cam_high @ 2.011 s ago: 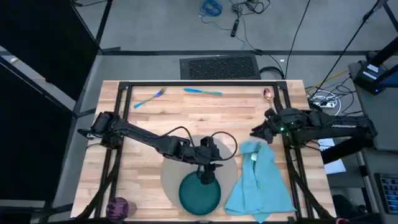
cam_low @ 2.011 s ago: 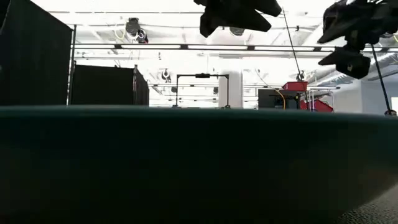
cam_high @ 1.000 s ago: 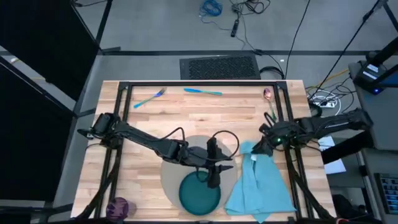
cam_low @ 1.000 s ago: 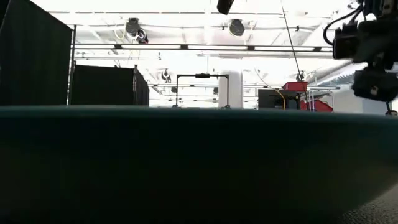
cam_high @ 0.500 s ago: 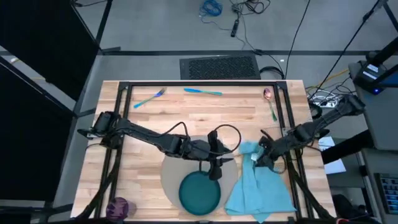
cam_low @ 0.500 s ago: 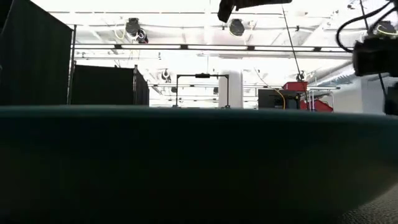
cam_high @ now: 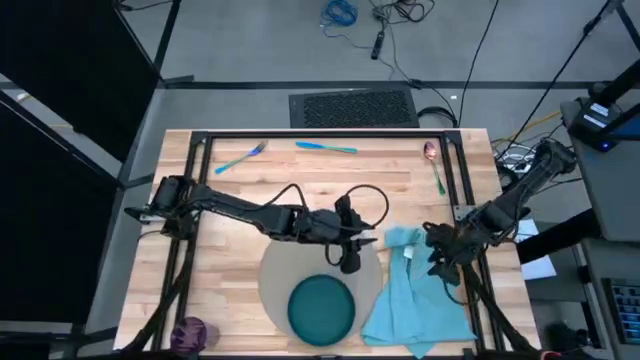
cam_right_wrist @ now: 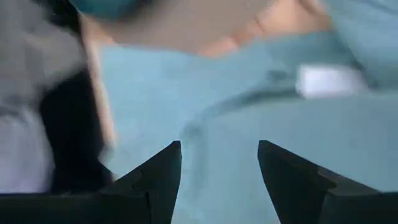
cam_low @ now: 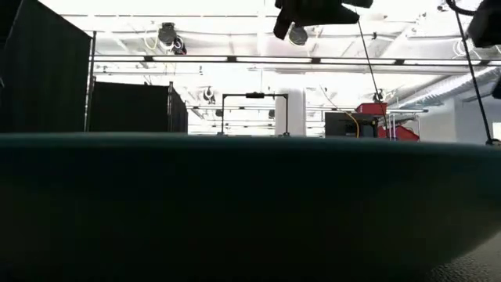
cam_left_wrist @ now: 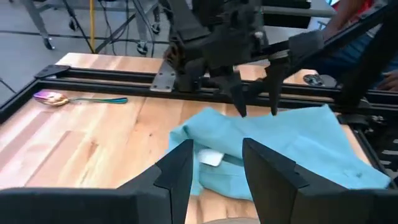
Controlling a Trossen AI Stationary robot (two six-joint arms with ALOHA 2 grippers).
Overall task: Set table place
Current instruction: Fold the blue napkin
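A dark teal plate (cam_high: 320,308) lies on the round grey mat (cam_high: 275,275) near the table's front edge and fills the lower part of the low view (cam_low: 250,211). To its right lies the rumpled light blue napkin (cam_high: 415,295). My left gripper (cam_high: 350,255) hangs open over the mat's far right rim, its fingers (cam_left_wrist: 180,171) pointing toward the napkin (cam_left_wrist: 273,149). My right gripper (cam_high: 436,252) is open and points down over the napkin's far right part (cam_right_wrist: 249,106). A purple cup (cam_high: 190,332) stands at the near left corner. My right gripper (cam_left_wrist: 256,112) points down from above with its open fingertips right at the napkin's far edge (cam_left_wrist: 292,118). Whether they touch the cloth, I cannot tell. My left gripper touches nothing.
A blue-handled fork (cam_high: 238,157) and knife (cam_high: 325,147) lie along the far edge. A spoon (cam_high: 433,160) lies at the far right. The black frame rails (cam_high: 300,135) run along the table's sides.
My left gripper has barely moved and stays near the plate's far rim, over the mat. My right gripper has swung from the table's right side toward the near edge and tipped down over the napkin. Plate and napkin have stayed put.
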